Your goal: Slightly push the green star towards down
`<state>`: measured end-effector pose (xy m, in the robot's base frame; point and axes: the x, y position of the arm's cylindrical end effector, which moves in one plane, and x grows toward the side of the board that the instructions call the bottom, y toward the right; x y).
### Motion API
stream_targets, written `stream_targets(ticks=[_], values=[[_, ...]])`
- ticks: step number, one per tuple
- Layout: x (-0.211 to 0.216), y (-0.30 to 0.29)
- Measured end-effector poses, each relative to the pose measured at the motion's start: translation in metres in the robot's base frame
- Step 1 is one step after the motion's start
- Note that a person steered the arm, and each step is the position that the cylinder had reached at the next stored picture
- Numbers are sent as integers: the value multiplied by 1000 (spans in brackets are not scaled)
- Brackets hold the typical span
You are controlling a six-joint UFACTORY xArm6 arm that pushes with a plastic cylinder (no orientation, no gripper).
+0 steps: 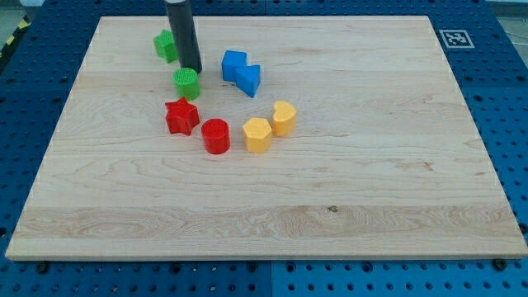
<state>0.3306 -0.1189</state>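
Green star near board's top-left.
Lies flat on the wood, right side partly hidden behind the dark rod, above the green cylinder.

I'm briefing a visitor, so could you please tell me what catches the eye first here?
A dark rod drops in from the view's top, my tip just above the green cylinder, the green star at its left. Below curve a red star, red cylinder and two yellow blocks.
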Motion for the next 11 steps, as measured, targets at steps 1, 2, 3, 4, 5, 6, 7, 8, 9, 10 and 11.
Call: stream_targets(ticks=[1, 2, 3, 4, 5, 6, 7, 8, 9, 10, 11], values=[[10, 0], [18, 0], [14, 1], [-15, -21], [-19, -59], [-20, -86], [-65, -104], [-106, -104], [-112, -78], [-98, -55], [-86, -54]])
